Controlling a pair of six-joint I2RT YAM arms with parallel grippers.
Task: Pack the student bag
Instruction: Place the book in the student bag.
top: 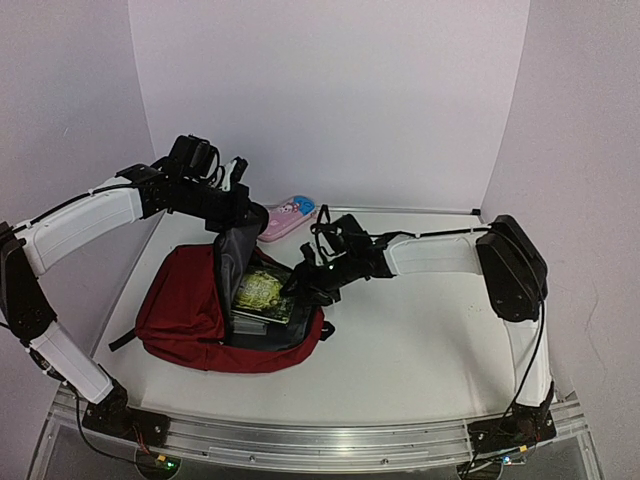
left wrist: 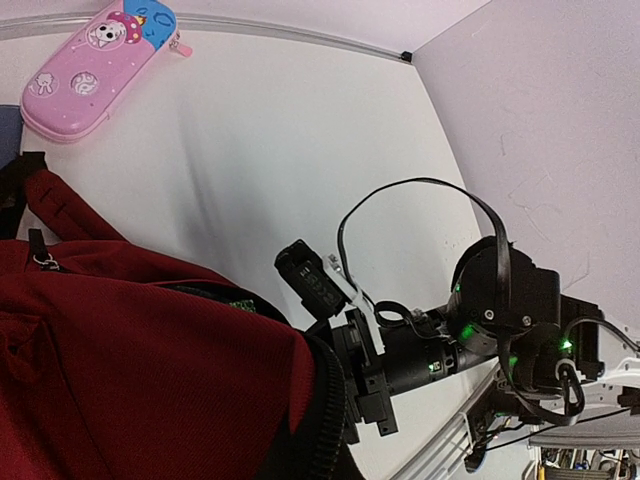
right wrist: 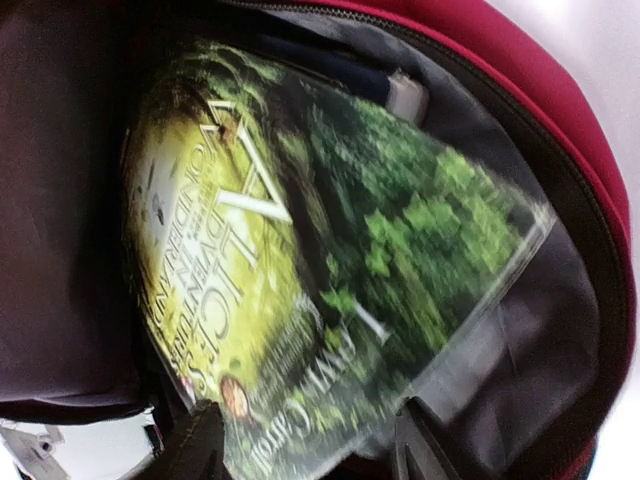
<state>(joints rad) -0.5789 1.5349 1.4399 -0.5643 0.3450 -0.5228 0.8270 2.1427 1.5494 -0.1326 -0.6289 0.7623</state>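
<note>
Book [right wrist: 300, 270] title legible, right wrist only

Student bag [top: 185, 310] open on table [top: 420, 340], green book [top: 262, 292] inside. Left gripper [top: 228, 225] pinching grey flap [top: 232, 262] upright. Right gripper [top: 300, 282] at bag's mouth beside book. Pink pencil case [top: 288, 217] behind.

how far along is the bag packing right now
Done: a green book already lies inside the open student bag. In hand: the left end effector is shut on the bag's flap, holding it up, while the right end effector, jaws apart, hovers over the book. Left, probably: the pink pencil case, on the table beyond the bag, and zipping up.
</note>
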